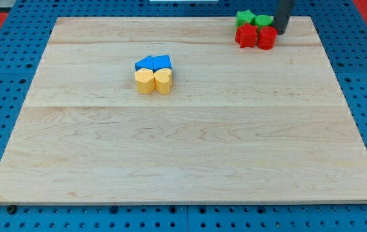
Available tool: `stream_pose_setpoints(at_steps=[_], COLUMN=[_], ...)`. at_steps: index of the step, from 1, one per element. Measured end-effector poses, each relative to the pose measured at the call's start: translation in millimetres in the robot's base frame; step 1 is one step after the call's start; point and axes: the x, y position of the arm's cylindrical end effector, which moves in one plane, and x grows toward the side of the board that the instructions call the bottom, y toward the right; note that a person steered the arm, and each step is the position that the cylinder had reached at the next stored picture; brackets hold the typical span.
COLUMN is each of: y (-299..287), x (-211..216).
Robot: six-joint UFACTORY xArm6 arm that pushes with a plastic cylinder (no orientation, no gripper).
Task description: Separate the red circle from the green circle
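The red circle [267, 37] sits near the view's top right of the wooden board [183, 148], touching the green circle [263, 21] just above it. A red star-like block [246, 36] is at its left, and a green star-like block [244, 18] above that. All four form one tight cluster. My tip [280, 31] is at the cluster's right side, right beside the red circle and the green circle, at the seam between them.
A second cluster lies left of the board's middle: a blue triangle [144, 63], a blue block [162, 62], a yellow hexagon-like block [145, 81] and a yellow heart-like block [163, 80]. The board's top edge runs just behind the red and green cluster.
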Motion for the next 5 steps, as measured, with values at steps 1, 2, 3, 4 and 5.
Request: stream_pose_setpoints(at_steps=[1,2,3,4,5], y=[-26.4,-35.2,-62.6,-94.4,-95.1], x=[31.3,70.3,107.1,127.6,133.7])
